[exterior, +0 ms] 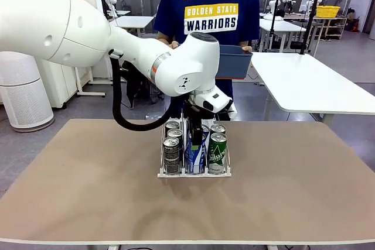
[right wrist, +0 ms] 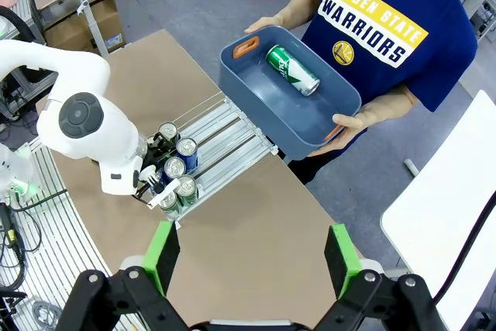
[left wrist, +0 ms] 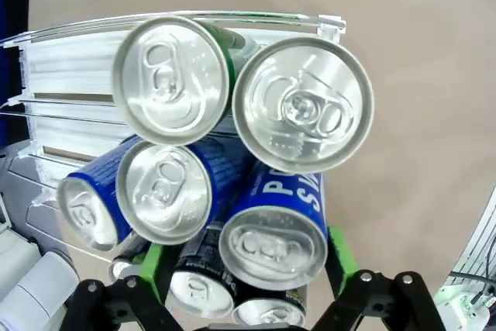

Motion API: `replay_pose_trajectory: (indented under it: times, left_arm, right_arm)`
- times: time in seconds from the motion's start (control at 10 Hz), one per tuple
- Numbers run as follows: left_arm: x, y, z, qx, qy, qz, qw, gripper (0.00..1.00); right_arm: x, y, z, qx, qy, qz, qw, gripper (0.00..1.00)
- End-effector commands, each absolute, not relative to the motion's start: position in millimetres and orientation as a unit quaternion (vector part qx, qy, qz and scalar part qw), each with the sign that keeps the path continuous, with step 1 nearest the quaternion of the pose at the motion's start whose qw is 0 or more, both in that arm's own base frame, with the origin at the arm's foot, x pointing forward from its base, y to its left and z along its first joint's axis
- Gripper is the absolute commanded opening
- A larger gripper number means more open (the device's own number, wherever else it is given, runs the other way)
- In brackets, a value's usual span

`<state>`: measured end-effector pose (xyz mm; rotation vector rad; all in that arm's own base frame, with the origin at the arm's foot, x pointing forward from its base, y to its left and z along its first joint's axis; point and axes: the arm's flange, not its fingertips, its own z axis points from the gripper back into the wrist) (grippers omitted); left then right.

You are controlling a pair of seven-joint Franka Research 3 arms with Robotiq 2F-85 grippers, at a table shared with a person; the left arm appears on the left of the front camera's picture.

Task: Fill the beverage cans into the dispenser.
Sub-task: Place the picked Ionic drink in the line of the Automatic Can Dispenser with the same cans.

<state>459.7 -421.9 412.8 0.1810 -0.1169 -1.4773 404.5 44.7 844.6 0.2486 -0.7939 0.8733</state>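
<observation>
Now: left claw spread over a blue can

Left claw (left wrist: 246, 260) points straight down, its green pads parted on either side of a blue can (left wrist: 273, 226) with a bright silver top. Round cans (exterior: 171, 150) stand packed at the robot-side end of the clear, ribbed dispenser (left wrist: 54, 60). The white left arm (exterior: 88, 27) bends down over it. Right claw (right wrist: 252, 257) hangs high above the tan table (right wrist: 256, 222), spread and empty. A person (right wrist: 387, 21) holds a blue-grey tub (right wrist: 310, 118) with one green can (right wrist: 293, 70) lying inside.

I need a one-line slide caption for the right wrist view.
A person holds a blue tub containing one green can near the partly filled dispenser.
</observation>
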Motion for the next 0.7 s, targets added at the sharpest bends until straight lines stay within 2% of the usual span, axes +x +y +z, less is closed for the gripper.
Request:
replay_pose_trajectory:
  times: [0.0, 0.6]
  left_arm:
    - [446, -416, 426, 0.102, -0.065, -0.677, 0.726, 1.0]
    - [410, -406, 467, 0.12, -0.119, -0.662, 0.73, 1.0]
  right_arm:
    - [404, 46, 844, 0.12, -0.371, 0.412, 0.823, 1.0]
    - [404, 46, 844, 0.12, -0.371, 0.412, 0.823, 1.0]
